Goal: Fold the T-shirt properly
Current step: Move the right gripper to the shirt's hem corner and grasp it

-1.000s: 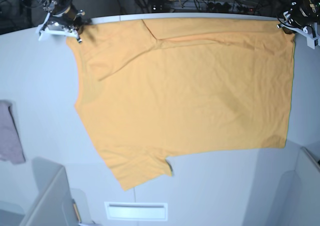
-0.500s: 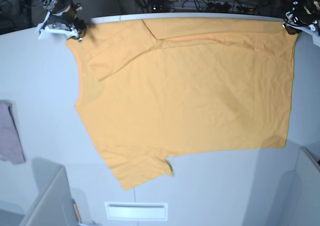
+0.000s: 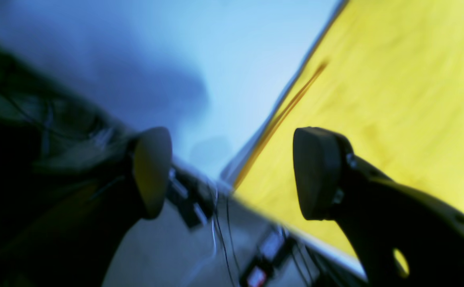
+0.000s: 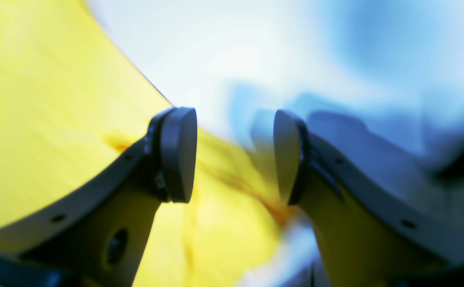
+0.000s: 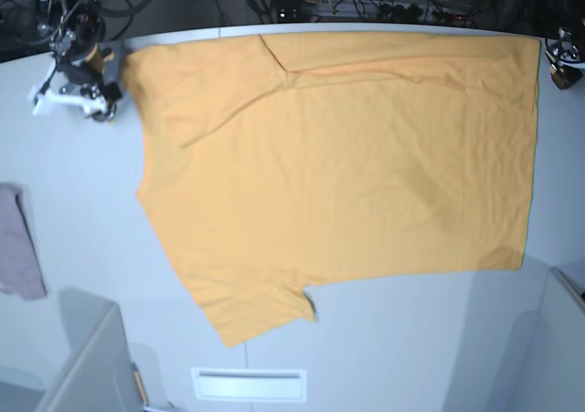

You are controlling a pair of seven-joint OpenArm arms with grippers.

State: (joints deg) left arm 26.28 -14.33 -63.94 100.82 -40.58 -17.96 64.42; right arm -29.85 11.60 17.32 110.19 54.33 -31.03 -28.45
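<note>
The white bench (image 5: 402, 357) carries the orange-yellow T-shirt (image 5: 347, 165), spread nearly flat across its far half, one sleeve (image 5: 251, 307) pointing toward the near edge and the other sleeve (image 5: 196, 88) folded over onto the body. That looks like only a first fold, so most of the folding seems left to do. A small pinkish-grey cloth (image 5: 16, 243) lies well apart. The right end effector (image 4: 235, 153) and left end effector (image 3: 232, 173) stand with jaws apart, empty, beside the shirt's far corners.
</note>
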